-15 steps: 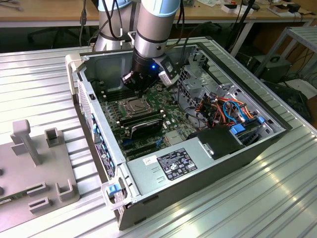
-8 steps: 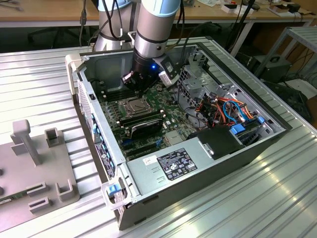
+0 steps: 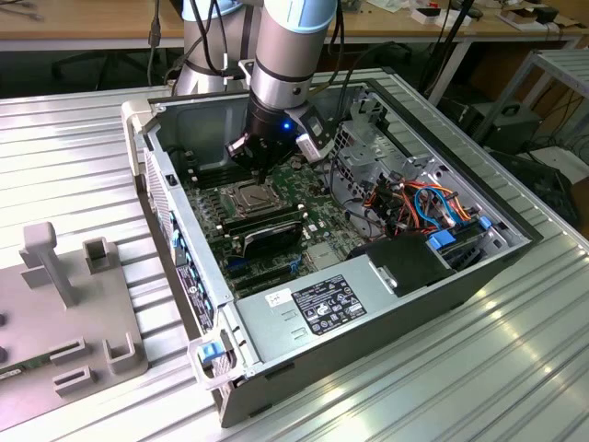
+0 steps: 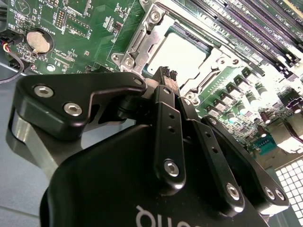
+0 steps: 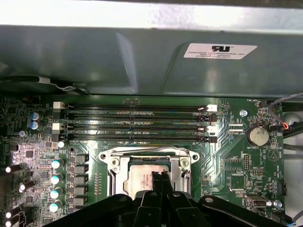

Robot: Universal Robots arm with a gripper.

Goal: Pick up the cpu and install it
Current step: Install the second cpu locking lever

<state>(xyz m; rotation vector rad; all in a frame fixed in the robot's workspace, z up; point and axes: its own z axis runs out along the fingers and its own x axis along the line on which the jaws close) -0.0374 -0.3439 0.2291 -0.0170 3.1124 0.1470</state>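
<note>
Closest to the lens in the second wrist view was the black body of the pincer (image 4: 168,75), its linkage bars and screws right up front, and the two fingertips pressed together with nothing caught between them. Same story in the first wrist view, where the fingers (image 5: 161,178) met in a narrow point.

Just past those tips, directly under them, sat the cpu (image 4: 177,54), a pale silver-grey square lying flat inside the socket frame (image 4: 142,35). So it looked already dropped into its seat, not in the pincer's hold. From the exterior view the arm hung straight down into the open computer case (image 3: 515,253), tips just above the socket area (image 3: 250,195).

Beyond the pincer's tips ran the long memory slots (image 5: 135,124), and off to one side of it the round coin battery (image 5: 259,136) sat on the green motherboard (image 5: 227,156).

My take on the chip: light, stiff, thin, with a smooth metal lid that's probably slippery. The underside contacts and the socket pins are the delicate bit, so I'd only ever take it by two opposite edges, kept level, with gentle squeeze. Any tilt or sideways drag in the socket seems like the risk.
</note>
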